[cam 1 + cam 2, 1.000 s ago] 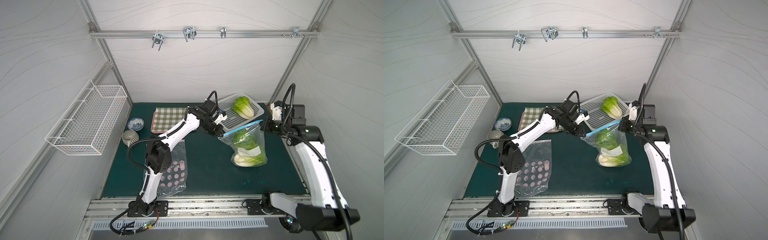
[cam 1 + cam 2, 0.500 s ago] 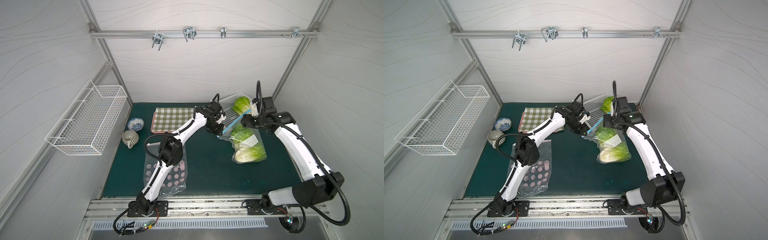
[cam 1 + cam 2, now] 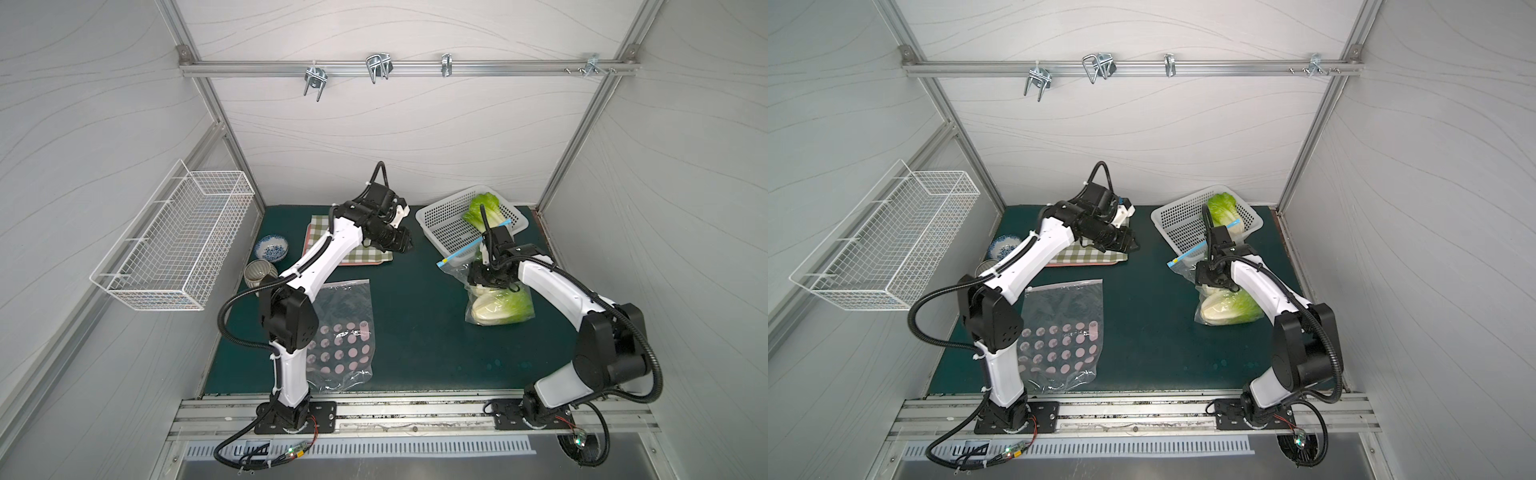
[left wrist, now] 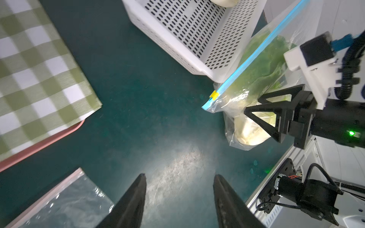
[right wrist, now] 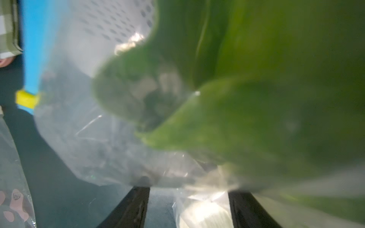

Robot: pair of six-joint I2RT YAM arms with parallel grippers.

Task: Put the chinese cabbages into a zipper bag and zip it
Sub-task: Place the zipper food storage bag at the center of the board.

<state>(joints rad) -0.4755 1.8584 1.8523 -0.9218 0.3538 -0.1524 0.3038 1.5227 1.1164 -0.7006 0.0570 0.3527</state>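
Cabbage (image 3: 498,305) low in bag (image 3: 455,272) lies crosswise, base leftward; left claw (image 4: 179,177), right claw (image 5: 189,194) spread.

On the table (image 3: 415,332), a basket (image 3: 436,216) sits back right with one cabbage (image 3: 484,208) in it, zipper bag (image 3: 455,272) holding the other cabbages (image 3: 503,305) just before it, cloth-covered tray (image 3: 318,228) back centre, bowl (image 3: 271,248) and cup (image 3: 259,272) left of that, spare bag (image 3: 345,328) front left.

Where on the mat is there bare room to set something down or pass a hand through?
Free: the middle of the mat, bordered by the flat dotted bag and the filled zipper bag; also the front strip between that bag and the rail. Crowded: back right, where basket, filled bag and right tool meet; back left, with checked cloth, bowl and cup.
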